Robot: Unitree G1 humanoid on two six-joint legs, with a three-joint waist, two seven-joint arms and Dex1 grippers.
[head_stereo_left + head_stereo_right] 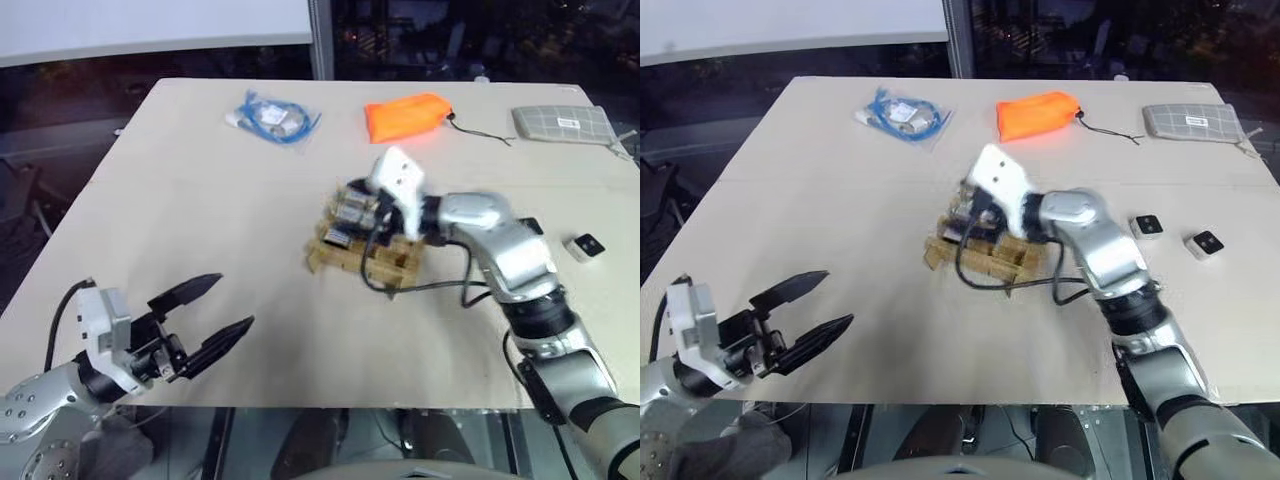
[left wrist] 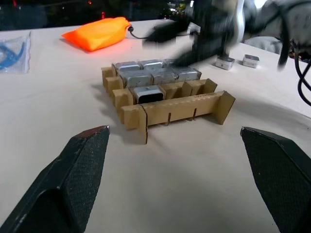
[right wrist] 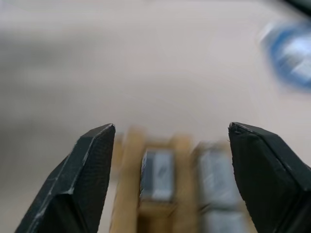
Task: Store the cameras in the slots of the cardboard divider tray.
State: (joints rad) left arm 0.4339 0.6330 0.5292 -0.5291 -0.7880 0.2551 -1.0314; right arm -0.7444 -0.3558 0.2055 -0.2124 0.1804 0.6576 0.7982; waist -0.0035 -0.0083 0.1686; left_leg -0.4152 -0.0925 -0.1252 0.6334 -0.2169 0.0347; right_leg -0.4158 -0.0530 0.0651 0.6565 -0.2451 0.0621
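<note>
Tray: the tan-brown cardboard divider tray [image 2: 167, 104], a grid of crossed strips, sat near the middle of the pale tabletop [image 1: 200, 180]
Stored so far: rounded silver-grey cameras [image 2: 150, 77] stood edge-on in most of the slots; from the left wrist view I counted about seven, the two rows on the far side seemingly full and one more in the nearest row
Left to do: two slots in the nearest row looked empty, and two small white cameras with black square centres [image 1: 1148, 226] [image 1: 1205, 243] lay loose on the table to the right of the tray, well apart from it; by my reckoning the job was mostly done, with those two to fetch
Right gripper [image 3: 167, 160]: its two black fingers stood spread apart with nothing between them, hovering just above the filled slots
Right arm: reached forward and across to the left over the tray, wrist bent, gripper pointing roughly level
Left gripper [image 1: 205, 315]: jaws wide open and empty, held low near the table's near edge, well apart from the tray and aimed toward it
Other items: an orange pouch [image 1: 405, 115], a grey checked pouch [image 1: 560, 123] and a bagged blue cable [image 1: 275, 117] lay along the far side, untouched
</note>
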